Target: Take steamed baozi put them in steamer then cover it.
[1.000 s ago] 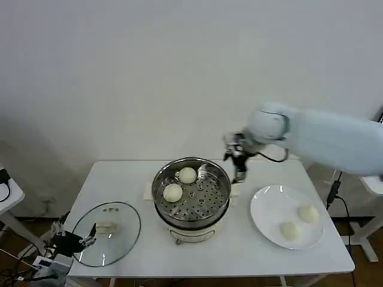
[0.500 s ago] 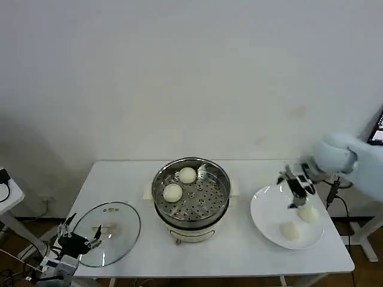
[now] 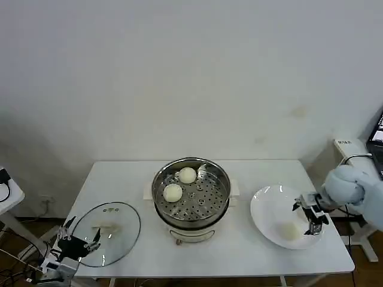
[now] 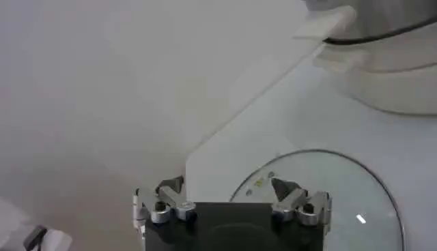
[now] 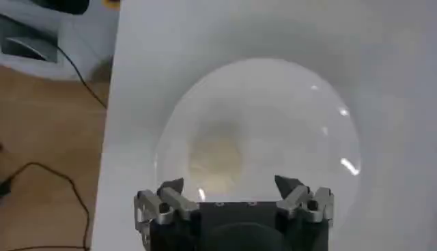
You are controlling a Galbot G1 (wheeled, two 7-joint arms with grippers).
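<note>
Steamed baozi: two buns (image 3: 187,174) (image 3: 172,192) lie on the perforated tray at the far-left side of the steamer; one bun (image 3: 289,230) is seen on the white plate, near its front edge. Whether a further bun is hidden beneath the right gripper cannot be told.
Steamer: (image 3: 191,206) uncovered, set at the middle of the table, well apart from the plate.
Right gripper: (image 3: 310,218) held over the right part of the plate (image 3: 266,206), jaws spread wide, nothing held; in the right wrist view a bun (image 5: 215,158) is seen on the plate beyond the parted fingertips (image 5: 172,185).
Left gripper: (image 3: 81,234) parked at the table's front-left corner, jaws parted and empty, beside the glass lid (image 3: 111,230).
Risk, squeeze: the soft bun could be dented or torn if it is clamped too firmly.
Risk, slip: the smooth, rounded skin could be lost from the pads if the bun is caught off-centre, and it could roll on the plate.
Risk, plate: the plate could be nudged toward the table's right edge, which it lies near, by a low descent.
Risk, carry: a bun could be dropped short of the tray if the steamer rim is struck.
Surface: a plain white table (image 3: 119,179), bare between the three items.
Room: a blank white wall behind; wooden floor, cables, and a small white side table (image 3: 7,192) at the left.
</note>
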